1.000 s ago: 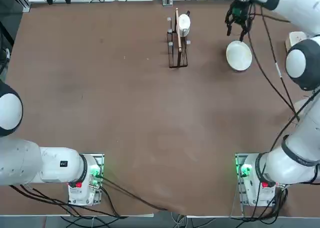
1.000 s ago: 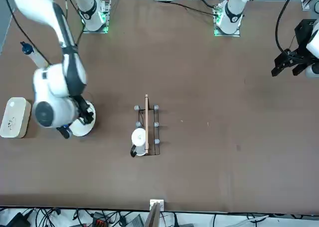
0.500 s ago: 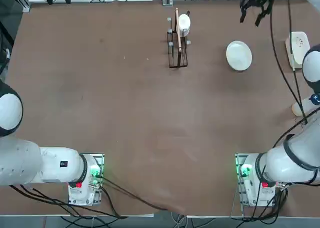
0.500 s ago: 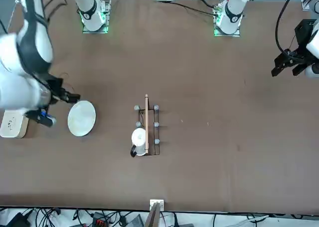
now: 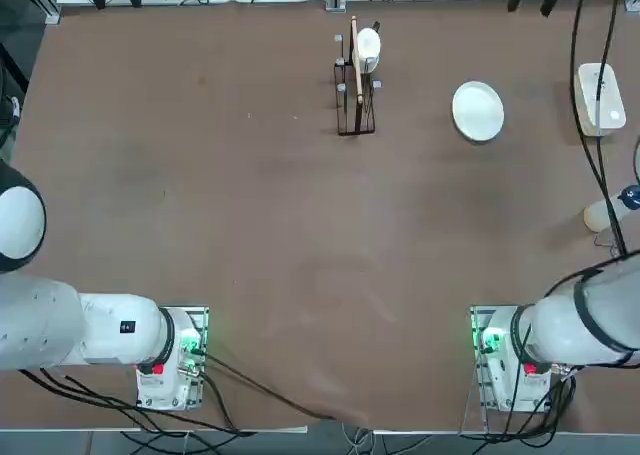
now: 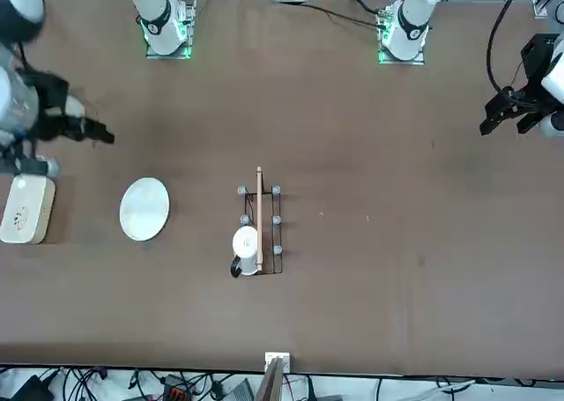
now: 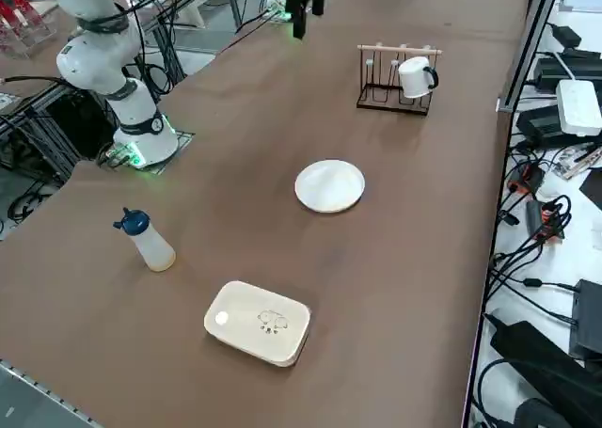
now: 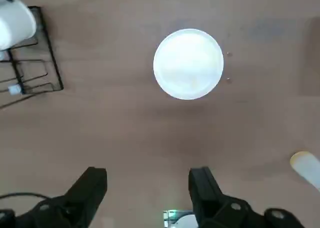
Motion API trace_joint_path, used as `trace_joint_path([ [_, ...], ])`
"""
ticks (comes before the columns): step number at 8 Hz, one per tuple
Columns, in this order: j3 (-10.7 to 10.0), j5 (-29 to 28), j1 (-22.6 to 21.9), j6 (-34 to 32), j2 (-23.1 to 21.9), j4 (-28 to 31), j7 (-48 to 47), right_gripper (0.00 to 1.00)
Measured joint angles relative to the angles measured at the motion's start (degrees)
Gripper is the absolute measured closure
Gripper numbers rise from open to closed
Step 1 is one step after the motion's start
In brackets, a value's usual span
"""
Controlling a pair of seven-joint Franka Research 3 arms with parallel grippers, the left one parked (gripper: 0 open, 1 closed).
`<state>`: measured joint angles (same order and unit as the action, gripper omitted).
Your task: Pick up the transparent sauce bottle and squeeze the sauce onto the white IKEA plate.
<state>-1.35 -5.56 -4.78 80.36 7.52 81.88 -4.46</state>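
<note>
My right gripper [image 8: 147, 188] hangs high above the brown table [image 5: 250, 225], its 2 black fingers [image 8: 90, 188] spread wide with nothing between them. The round glossy white plate [image 5: 478, 111] lies flat, well apart from the black wire mug rack [image 5: 354, 90]. The slim translucent sauce bottle with a dark blue cap [image 7: 146, 240] stands upright, beside the white rounded-rectangular box [image 7: 259, 322], away from the plate.

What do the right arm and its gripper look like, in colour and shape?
The right arm has glossy white rounded segments with dark grey joint bands; black cables hang along it and a green light glows at its base. The right gripper is black, with two blocky fingers.
</note>
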Motion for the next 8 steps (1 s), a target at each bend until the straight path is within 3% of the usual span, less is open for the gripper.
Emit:
trace_joint_path([
  [3, -0.91, 2.11, -0.69, 16.84, -12.17, 17.69, 10.59, 0.0],
  [5, -1.49, 3.2, -0.62, 17.19, -17.2, 23.85, 11.46, 0.0],
  [8, -1.86, 6.35, -0.04, 13.48, -17.73, 23.16, 11.66, 0.0],
])
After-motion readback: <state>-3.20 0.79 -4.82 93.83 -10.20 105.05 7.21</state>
